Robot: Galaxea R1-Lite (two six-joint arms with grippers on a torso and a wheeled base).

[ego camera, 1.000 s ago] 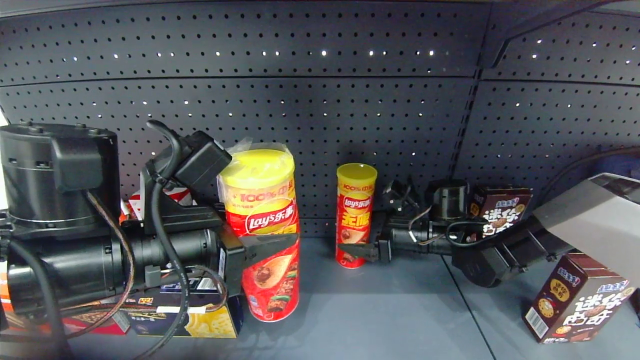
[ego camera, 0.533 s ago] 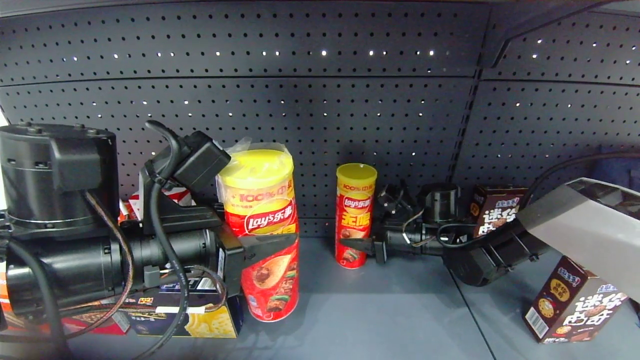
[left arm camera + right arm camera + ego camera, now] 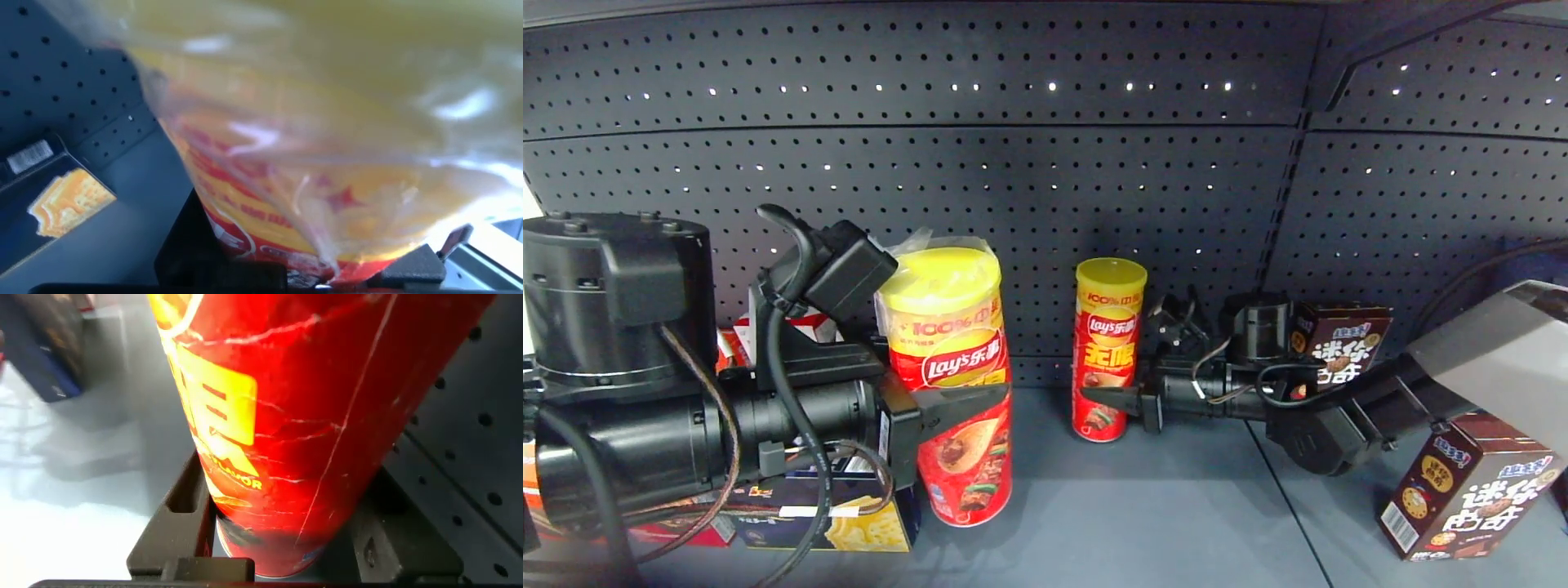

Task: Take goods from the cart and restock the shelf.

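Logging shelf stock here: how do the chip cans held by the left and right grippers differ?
The front can, in the left gripper, looks stouter than the slim rear can in the right gripper. Clear plastic sticks up around the front can's lid, none around the rear can's. The rear can is closer to the pegboard wall. Both are upright, red, yellow-lidded.

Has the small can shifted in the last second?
Yes. The small can has its lid a little higher and farther right against the pegboard holes, with the right gripper shut on it.
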